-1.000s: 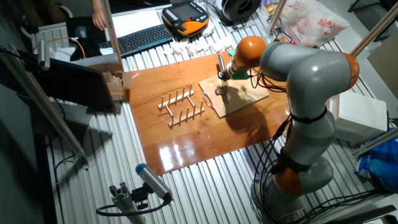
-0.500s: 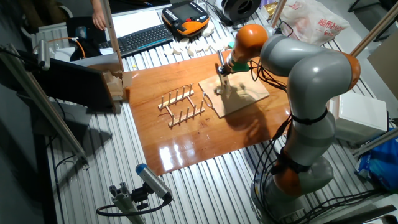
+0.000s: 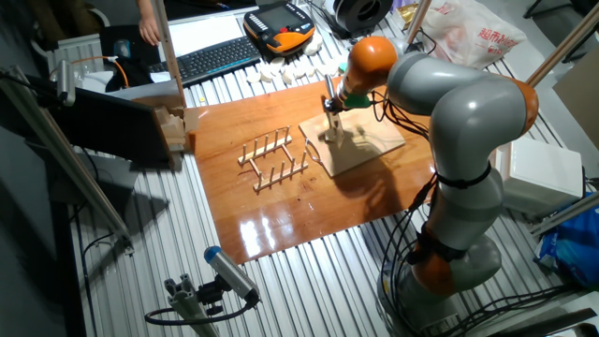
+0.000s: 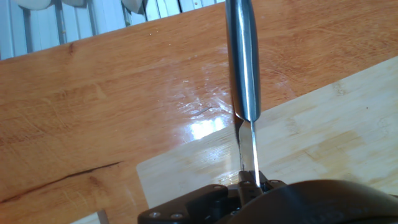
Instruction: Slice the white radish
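Standing at the near edge of the table, I see first a grey-and-blue handled tool [image 3: 229, 273] lying on the slatted metal tabletop [image 3: 140, 271], then the glossy orange-brown wooden board [image 3: 281, 201] with a small wooden peg rack [image 3: 273, 159] on it. At the right rises the big grey and orange arm [image 3: 459, 122], bending over the light wooden cutting board [image 3: 360, 142]. Its gripper [image 3: 331, 110] hangs above that board's far-left part, and the hand view shows it clamped on the thin tang of a shiny steel knife [image 4: 242, 68], whose rounded metal handle or blade points out along the fingers, over the board's corner and the glossy wood beyond.

The white radish I cannot find: the arm leaves most of the cutting board in view, and the hand view shows only bare wood. Farther back lies a scattered row of white chunky blocks [image 3: 290, 70], then a black keyboard [image 3: 211, 58] and an orange-and-black pendant [image 3: 279, 26].

My worry is that the knife comes down where no radish lies, biting into wood. The grip also looks slim, so I would guess the steel could twist or slip under pressure.
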Robot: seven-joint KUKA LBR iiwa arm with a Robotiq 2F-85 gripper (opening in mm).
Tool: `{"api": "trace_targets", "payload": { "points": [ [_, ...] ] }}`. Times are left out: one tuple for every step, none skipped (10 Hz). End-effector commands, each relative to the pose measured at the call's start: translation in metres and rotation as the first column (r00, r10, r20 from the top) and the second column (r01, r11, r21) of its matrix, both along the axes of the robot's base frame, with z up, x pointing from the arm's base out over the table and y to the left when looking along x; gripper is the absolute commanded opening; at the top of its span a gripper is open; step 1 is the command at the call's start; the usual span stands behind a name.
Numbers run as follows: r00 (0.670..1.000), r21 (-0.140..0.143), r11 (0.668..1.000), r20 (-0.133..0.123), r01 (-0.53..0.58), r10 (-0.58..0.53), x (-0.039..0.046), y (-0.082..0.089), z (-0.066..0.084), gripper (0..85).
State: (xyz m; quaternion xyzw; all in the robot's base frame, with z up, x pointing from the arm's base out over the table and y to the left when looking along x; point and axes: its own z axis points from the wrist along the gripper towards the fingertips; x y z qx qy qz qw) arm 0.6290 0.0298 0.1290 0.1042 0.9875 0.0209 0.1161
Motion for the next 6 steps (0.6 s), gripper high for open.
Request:
{"api": "trace_targets", "payload": {
  "points": [
    [1.0,0.0,1.0,-0.002,0.0,0.0,0.0002,0.0012,0.0003,0.0],
    [1.0,0.001,1.0,-0.002,0.003,-0.003,0.0007,0.0023,0.0001,0.0],
    [1.0,0.001,1.0,-0.002,0.004,-0.004,0.0011,0.0034,-0.0016,0.0],
    [1.0,0.007,1.0,-0.001,0.004,-0.004,0.0015,0.0043,-0.0041,0.0],
    [1.0,0.009,1.0,0.002,0.006,-0.006,0.002,0.0051,-0.0065,0.0],
    [1.0,0.008,1.0,0.004,0.007,-0.007,0.0022,0.0051,-0.0069,0.0]
  ]
}}
